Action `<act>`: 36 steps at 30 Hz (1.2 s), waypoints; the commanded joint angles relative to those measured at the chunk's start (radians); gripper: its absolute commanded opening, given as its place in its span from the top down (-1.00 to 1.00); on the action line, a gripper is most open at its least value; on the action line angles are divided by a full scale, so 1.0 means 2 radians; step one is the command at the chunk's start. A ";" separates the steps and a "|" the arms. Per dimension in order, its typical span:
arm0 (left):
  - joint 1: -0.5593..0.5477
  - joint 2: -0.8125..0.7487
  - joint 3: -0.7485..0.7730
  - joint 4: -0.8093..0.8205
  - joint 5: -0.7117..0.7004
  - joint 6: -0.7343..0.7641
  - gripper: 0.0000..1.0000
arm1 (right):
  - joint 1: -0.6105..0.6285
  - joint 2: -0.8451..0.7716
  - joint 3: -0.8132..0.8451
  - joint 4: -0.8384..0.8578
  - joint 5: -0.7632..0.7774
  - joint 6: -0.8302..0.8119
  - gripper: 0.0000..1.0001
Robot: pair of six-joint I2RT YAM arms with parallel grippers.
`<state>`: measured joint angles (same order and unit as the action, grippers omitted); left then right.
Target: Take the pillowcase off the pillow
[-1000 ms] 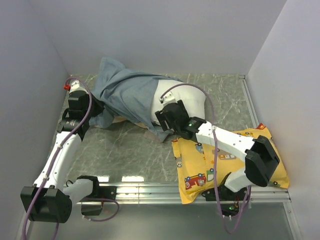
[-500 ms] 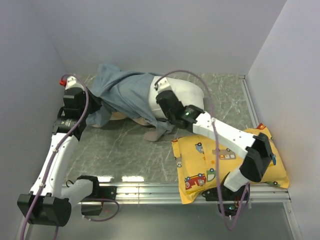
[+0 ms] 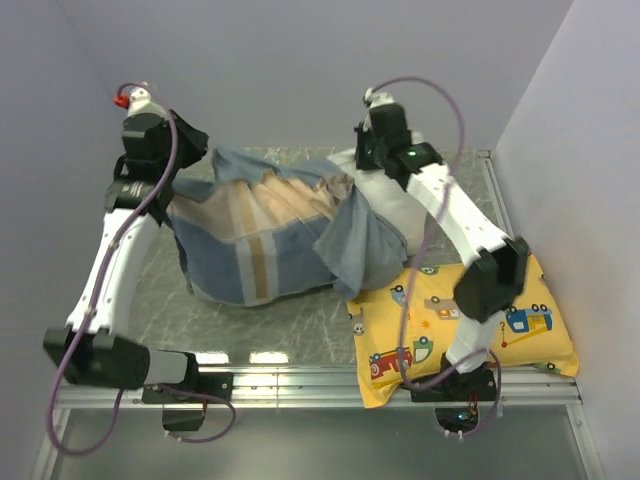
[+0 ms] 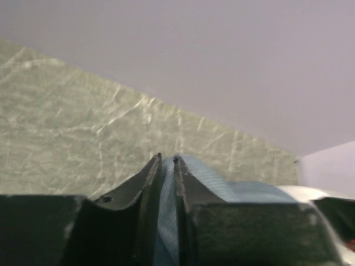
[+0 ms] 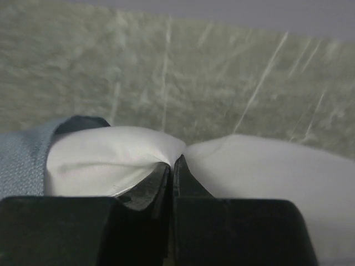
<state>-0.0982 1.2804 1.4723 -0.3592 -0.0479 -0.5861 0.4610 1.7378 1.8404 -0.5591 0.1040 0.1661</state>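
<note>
The pillowcase (image 3: 260, 240), blue-grey with light-blue panels and tan stripes, hangs stretched across the back of the table. My left gripper (image 3: 203, 158) is raised at its left end. In the left wrist view, that gripper (image 4: 168, 162) is shut on a fold of the pillowcase (image 4: 233, 185). The white pillow (image 3: 398, 205) sticks out of the cover's right end, where a loose blue flap drapes over it. My right gripper (image 3: 360, 162) is high at the back. In the right wrist view, it (image 5: 174, 162) is shut on a pinch of the pillow (image 5: 266, 166).
A yellow pillow with cartoon vehicles (image 3: 470, 320) lies at the front right under the right arm. Grey walls close in the back and both sides. A metal rail (image 3: 300, 380) runs along the near edge of the marbled table (image 3: 300, 310).
Both arms rose toward the back. The right gripper closed on the pillow and lifted it. The left pulled the pillowcase up and back, stretching it so its striped side shows.
</note>
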 commanded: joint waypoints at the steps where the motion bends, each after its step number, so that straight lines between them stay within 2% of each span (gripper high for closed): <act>1: 0.004 0.048 -0.011 0.039 0.031 -0.004 0.46 | -0.015 0.095 -0.041 0.042 -0.045 0.056 1.00; 2: 0.002 0.052 -0.014 0.047 0.036 -0.005 0.21 | -0.020 0.108 -0.042 0.056 -0.050 0.063 1.00; 6: -0.025 0.053 0.003 0.065 0.053 0.010 -0.19 | -0.039 0.153 -0.022 0.072 -0.073 0.092 0.99; 7: -0.036 0.050 0.011 0.058 0.033 0.024 -0.31 | -0.042 0.158 -0.018 0.072 -0.073 0.099 0.86; 9: -0.068 0.037 0.019 0.052 0.021 0.041 -0.40 | -0.046 0.151 -0.020 0.081 -0.070 0.103 0.65; 10: -0.076 0.032 0.019 0.045 0.000 0.046 -0.44 | -0.047 0.141 -0.021 0.084 -0.068 0.103 0.34; 14: -0.116 -0.004 -0.024 0.042 -0.042 0.027 -0.49 | -0.049 0.096 -0.032 0.098 -0.055 0.099 -0.33; 17: -0.155 -0.024 -0.078 0.051 -0.053 0.008 -0.49 | -0.050 0.053 -0.043 0.099 -0.042 0.099 -0.52; 20: -0.202 -0.029 -0.125 0.069 -0.067 -0.006 -0.49 | -0.050 0.008 -0.048 0.087 -0.024 0.096 -0.57; 25: -0.299 0.001 -0.157 0.117 -0.083 -0.019 -0.51 | -0.051 -0.090 -0.135 0.100 0.009 0.090 -0.64; 30: -0.377 0.072 -0.133 0.158 -0.090 -0.021 -0.60 | -0.056 -0.146 -0.261 0.123 0.028 0.101 -0.69; 33: -0.406 0.120 -0.108 0.164 -0.109 -0.024 -0.63 | -0.059 -0.168 -0.332 0.156 0.029 0.116 -0.71; 36: -0.413 0.173 -0.080 0.137 -0.154 -0.030 -0.62 | -0.069 -0.171 -0.367 0.171 0.022 0.122 -0.71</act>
<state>-0.9131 1.5562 1.2339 -0.1120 -0.2523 -0.6243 0.3435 1.4036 1.1587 -0.2802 0.1314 0.3817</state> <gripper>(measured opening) 0.812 0.856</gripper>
